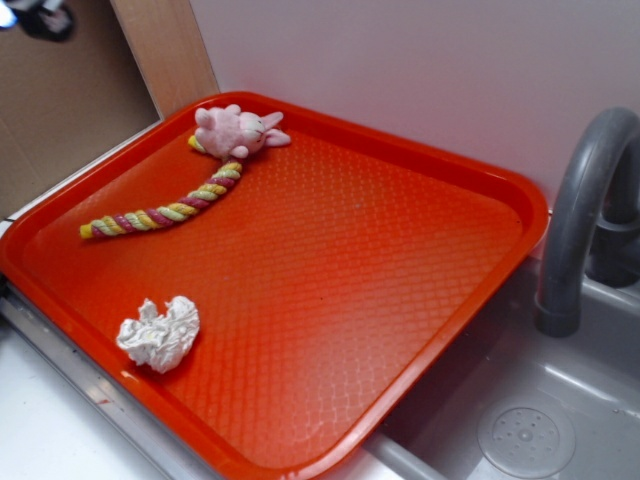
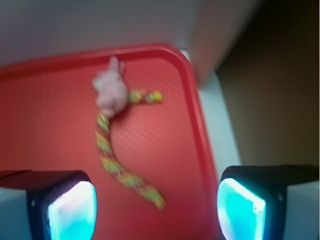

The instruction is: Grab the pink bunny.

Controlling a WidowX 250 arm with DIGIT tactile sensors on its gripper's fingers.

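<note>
The pink bunny (image 1: pixel 236 131) lies at the far corner of the orange tray (image 1: pixel 420 260), resting on one end of the twisted rope (image 1: pixel 165 212). In the blurred wrist view the bunny (image 2: pixel 109 90) sits ahead and high in the frame, with the rope (image 2: pixel 117 167) trailing back toward me. My gripper (image 2: pixel 156 209) hovers above the tray, open, its two glowing pads (image 2: pixel 72 212) wide apart with nothing between them. In the exterior view only a dark bit of the arm (image 1: pixel 45 18) shows at the top left corner.
A crumpled white paper wad (image 1: pixel 160 333) lies near the tray's front left edge. A grey faucet (image 1: pixel 580 210) and sink (image 1: pixel 520 420) stand at the right. A brown board (image 1: pixel 60 100) and a white wall rise behind the tray.
</note>
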